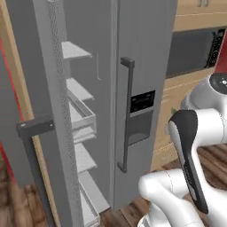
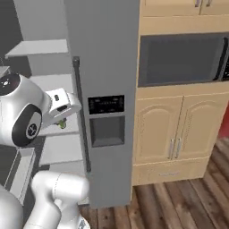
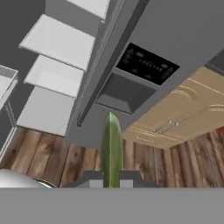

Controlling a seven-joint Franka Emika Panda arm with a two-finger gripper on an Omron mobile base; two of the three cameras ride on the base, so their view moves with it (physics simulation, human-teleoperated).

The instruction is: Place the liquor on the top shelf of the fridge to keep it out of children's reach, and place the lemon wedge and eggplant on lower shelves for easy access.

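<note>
My gripper (image 3: pixel 111 178) is shut on the lemon wedge (image 3: pixel 111 146), a yellow-green sliver standing up between the finger tips. From the right base, the gripper (image 2: pixel 63 120) hangs in front of the open left half of the fridge (image 2: pixel 105 58), with the lemon wedge (image 2: pixel 62 124) just under the white hand. The fridge's (image 1: pixel 142 53) left door is swung open and its right door is shut. The top shelf (image 1: pixel 73 50) (image 2: pixel 38 47) is a bare white panel, with lower white shelves (image 3: pixel 57 41) below it. The liquor and the eggplant are out of view.
The open left door (image 1: pixel 31 111) with its dark handle (image 1: pixel 35 128) stands to the left. The shut door carries a long dark bar handle (image 2: pixel 80 116) and a dispenser panel (image 2: pixel 106 118). Tan cabinets (image 2: pixel 179 129) and a microwave (image 2: pixel 181 58) stand right. The floor is wood.
</note>
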